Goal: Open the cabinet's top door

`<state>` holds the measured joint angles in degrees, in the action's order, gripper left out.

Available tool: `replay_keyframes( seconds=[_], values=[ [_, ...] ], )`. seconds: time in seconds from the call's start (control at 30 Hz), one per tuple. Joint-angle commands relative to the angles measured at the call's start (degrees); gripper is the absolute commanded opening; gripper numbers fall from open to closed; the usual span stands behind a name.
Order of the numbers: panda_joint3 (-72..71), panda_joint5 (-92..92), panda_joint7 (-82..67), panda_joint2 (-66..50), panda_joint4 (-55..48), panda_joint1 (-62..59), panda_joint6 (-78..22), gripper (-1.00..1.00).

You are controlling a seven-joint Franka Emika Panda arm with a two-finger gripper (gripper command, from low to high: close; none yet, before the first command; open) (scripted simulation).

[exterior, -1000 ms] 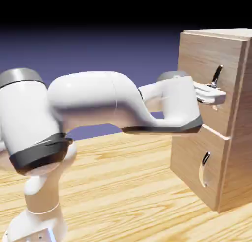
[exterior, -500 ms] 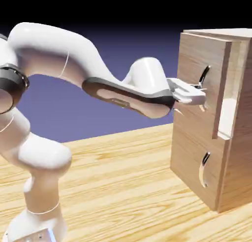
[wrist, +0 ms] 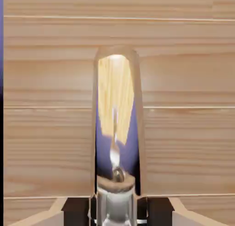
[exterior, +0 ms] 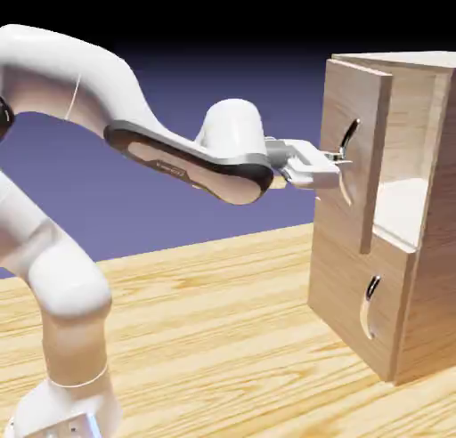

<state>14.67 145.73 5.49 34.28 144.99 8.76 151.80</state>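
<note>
End effector [exterior: 337, 157] clamped on top door [exterior: 354, 151] handle [exterior: 347, 139], for pulling. Door swung partly out from cabinet [exterior: 426, 214]; lower door [exterior: 356, 303] below, closed.

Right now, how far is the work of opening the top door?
Done: the pincer is shut on the handle, and the top door is swung partly out, so the cabinet's pale inside shows behind it. In hand: the pull on the handle. Left: swing the door wider; the lower door is shut.
</note>
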Motion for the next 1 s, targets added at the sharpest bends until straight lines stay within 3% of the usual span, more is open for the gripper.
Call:
replay_keyframes(
  seconds=[0.0, 0.57, 0.97],
  values=[
    [-1.4, -2.5, -1.6, 0.8, 1.0, -0.9, -0.8, -1.00],
    [-24.1, -44.8, -22.8, 11.8, 12.1, -4.6, -23.0, -1.00],
    [-44.7, -71.6, -26.9, 5.3, 5.1, -3.0, -51.5, -1.00]
  ],
)
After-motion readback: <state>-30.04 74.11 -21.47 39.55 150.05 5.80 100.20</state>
